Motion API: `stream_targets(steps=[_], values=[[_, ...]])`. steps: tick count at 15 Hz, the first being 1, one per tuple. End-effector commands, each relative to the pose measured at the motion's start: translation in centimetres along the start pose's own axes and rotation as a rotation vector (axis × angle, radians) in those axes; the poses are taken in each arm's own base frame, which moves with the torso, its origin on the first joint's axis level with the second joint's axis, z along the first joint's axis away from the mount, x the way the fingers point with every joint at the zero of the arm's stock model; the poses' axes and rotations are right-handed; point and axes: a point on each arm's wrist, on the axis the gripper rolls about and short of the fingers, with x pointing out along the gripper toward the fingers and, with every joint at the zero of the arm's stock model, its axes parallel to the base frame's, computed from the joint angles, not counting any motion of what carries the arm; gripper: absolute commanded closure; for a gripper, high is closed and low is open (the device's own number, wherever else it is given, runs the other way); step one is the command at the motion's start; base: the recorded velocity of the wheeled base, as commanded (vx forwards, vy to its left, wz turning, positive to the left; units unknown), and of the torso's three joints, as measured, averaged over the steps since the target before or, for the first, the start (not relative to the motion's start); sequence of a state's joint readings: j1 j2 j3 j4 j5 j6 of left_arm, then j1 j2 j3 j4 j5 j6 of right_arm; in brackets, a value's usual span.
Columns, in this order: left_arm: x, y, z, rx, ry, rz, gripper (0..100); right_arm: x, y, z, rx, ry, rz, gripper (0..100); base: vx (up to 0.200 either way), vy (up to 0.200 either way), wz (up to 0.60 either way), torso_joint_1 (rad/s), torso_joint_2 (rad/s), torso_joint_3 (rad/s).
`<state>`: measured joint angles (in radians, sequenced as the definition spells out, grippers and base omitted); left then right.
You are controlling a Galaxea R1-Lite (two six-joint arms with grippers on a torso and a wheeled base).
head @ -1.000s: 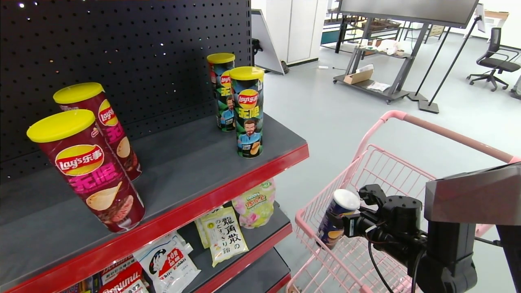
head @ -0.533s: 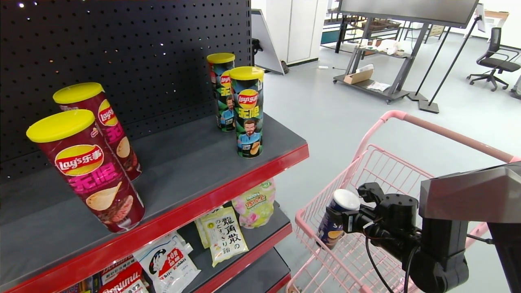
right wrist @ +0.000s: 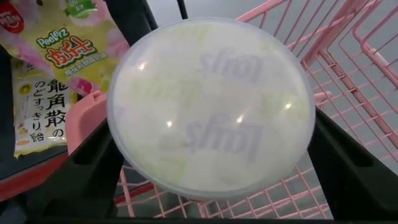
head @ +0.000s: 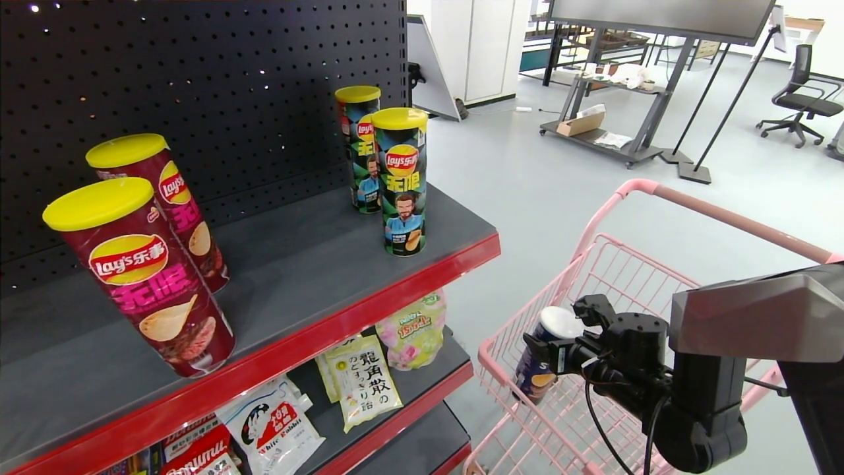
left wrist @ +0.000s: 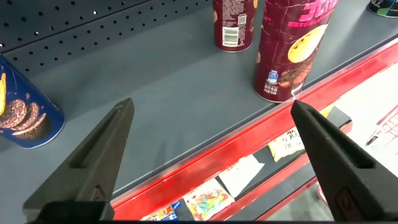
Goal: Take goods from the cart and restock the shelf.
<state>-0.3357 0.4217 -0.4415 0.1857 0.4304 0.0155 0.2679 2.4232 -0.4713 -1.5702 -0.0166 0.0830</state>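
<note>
1. My right pincer (head: 560,336) is open around a blue can (head: 535,376) in the lower right of the head view. It is set to grip the can from the side, just under the white lid.
2. The can sits inside the pink cart (head: 725,221), at the cart's left corner in the frame. I cannot tell whether its base touches the wire floor.
3. Its long axis is near upright and leans a little, lid uppermost. I judge it needs little turning to stand on its base.
4. The shelf (head: 316,264) lies up and to the left of the can in the frame, and its red lip is higher than the lid. As I judge it, the move ahead is to lift first, then carry left.
5. The bare board between the maroon cans (head: 142,277) at the left and the green cans (head: 402,191) at the centre looks the likeliest landing spot.
6. My left pincer (left wrist: 211,106) is released, jaws wide, over the shelf near the maroon cans. It is nearer the shelf, but the right arm is at the can.
7. The risk I see is the can catching the cart's rim or the shelf's lip on the way.
</note>
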Motion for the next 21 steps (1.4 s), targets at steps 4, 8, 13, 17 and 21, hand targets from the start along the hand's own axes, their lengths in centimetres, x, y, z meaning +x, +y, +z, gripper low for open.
stream_targets(steps=[4,8,13,17,21], values=[[0.0,0.0,0.1,0.0,0.0,0.004,0,0.8,0.2,-0.6,-0.002,0.007,0.005,100,0.0,0.0,0.0,0.0,0.0,0.0],[-0.1,0.1,0.0,-0.001,-0.004,0.007,0,-0.1,1.2,1.0,-0.025,-0.041,-0.007,100,0.0,0.0,0.0,0.0,0.0,0.0],[0.0,0.0,-0.4,0.0,0.0,-0.006,0,-8.2,1.4,10.3,-0.155,-0.213,-0.052,100,0.0,0.0,0.0,0.0,0.0,0.0],[-0.4,0.2,-0.9,0.019,-0.016,-0.005,0,-14.1,1.8,17.8,-0.18,-0.265,-0.102,100,0.0,0.0,0.0,0.0,0.0,0.0],[-2.0,0.9,-3.4,0.077,-0.028,-0.002,0,-21.5,1.5,20.4,-0.156,-0.306,-0.213,100,0.0,0.0,0.0,0.0,0.0,0.0]])
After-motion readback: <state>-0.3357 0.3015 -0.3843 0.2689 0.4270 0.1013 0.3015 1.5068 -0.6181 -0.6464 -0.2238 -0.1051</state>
